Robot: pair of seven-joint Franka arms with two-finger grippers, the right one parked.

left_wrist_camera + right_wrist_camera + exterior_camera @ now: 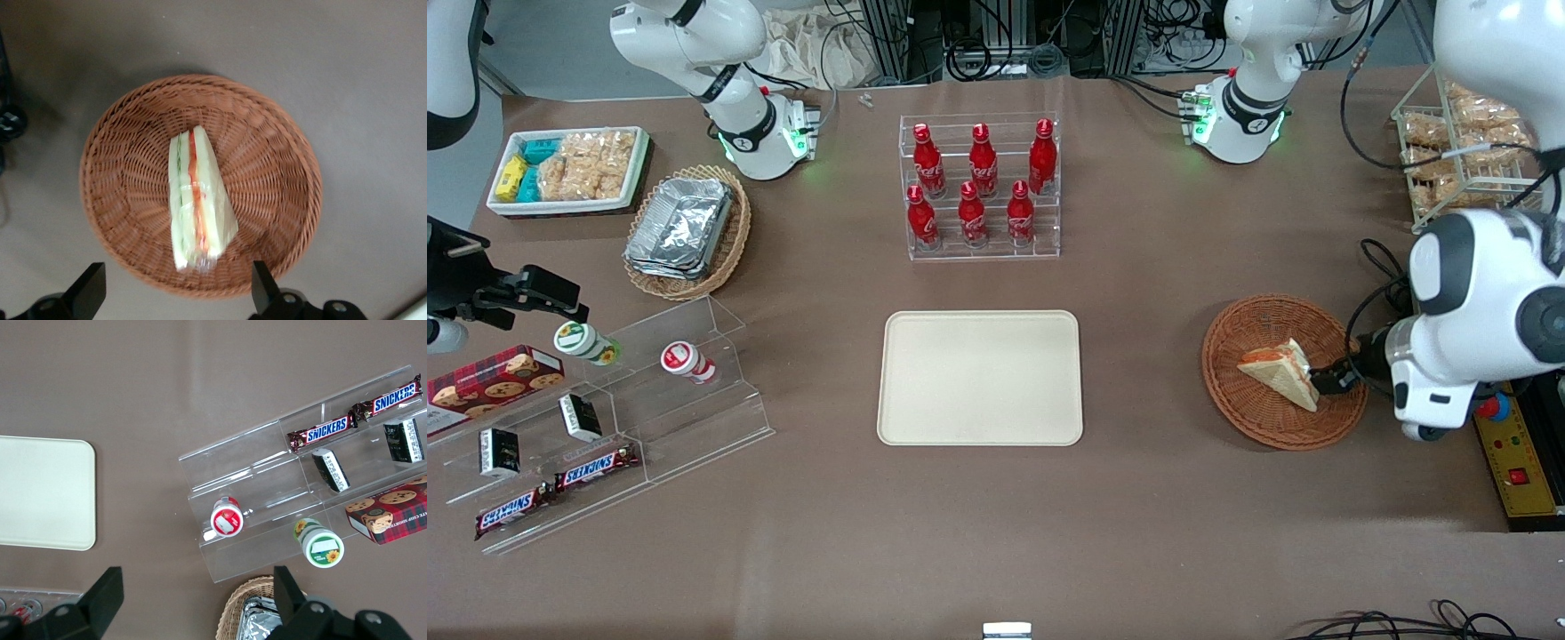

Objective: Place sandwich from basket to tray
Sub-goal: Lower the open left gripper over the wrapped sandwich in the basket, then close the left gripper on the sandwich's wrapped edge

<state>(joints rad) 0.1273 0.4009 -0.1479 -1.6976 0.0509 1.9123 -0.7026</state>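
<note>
The sandwich (1280,373) is a white bread wedge with orange and green filling in clear wrap. It lies in the round reddish-brown wicker basket (1227,356) toward the working arm's end of the table. In the left wrist view the sandwich (197,200) lies in the middle of the basket (280,167). My left gripper (1336,378) hangs over the basket's rim next to the sandwich. It is open and empty (177,290), its fingers wide apart and clear of the wrap. The cream tray (980,378) lies bare at the table's middle and also shows in the right wrist view (40,493).
A clear rack of red bottles (980,187) stands farther from the camera than the tray. A wire rack of snack bags (1463,151) and a yellow control box (1516,467) flank the working arm. A tan basket with foil trays (685,231), a white snack bin (569,169) and an acrylic stand (605,418) are toward the parked arm's end.
</note>
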